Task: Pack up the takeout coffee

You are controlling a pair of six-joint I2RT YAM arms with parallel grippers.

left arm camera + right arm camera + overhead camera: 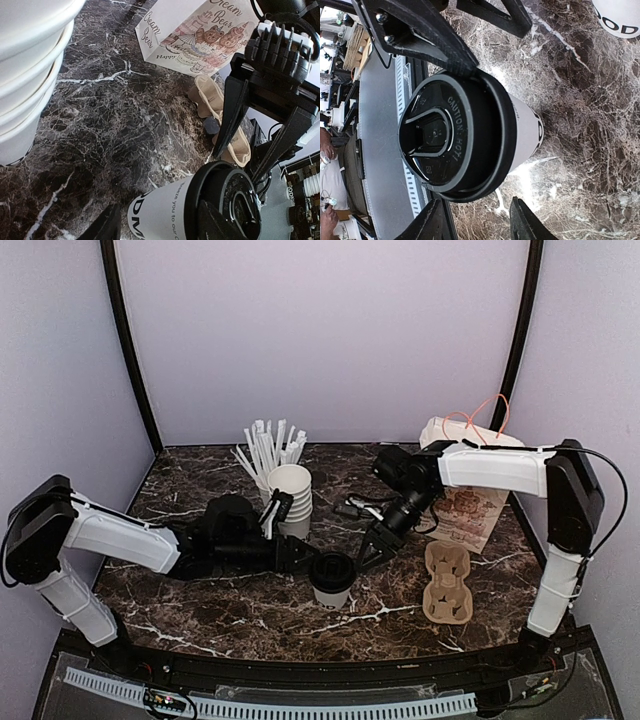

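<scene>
The takeout coffee (pixel 331 583), a white paper cup with black lettering and a black lid, stands upright on the marble table between the two arms. My left gripper (pixel 308 562) is at its left side, open. In the left wrist view the cup (pixel 165 215) lies between the spread fingers (pixel 102 227), with a gap at its base and the other finger over the lid. My right gripper (pixel 372 554) hovers just right of the cup, open and empty. In the right wrist view the lid (pixel 445 135) fills the middle, beyond my right gripper (pixel 476 202).
A stack of lidless white cups (pixel 291 498) and a cup of white straws (pixel 265 455) stand behind the left gripper. A brown cardboard cup carrier (pixel 447 583) lies at the right front. A printed paper bag (pixel 470 510) rests behind it.
</scene>
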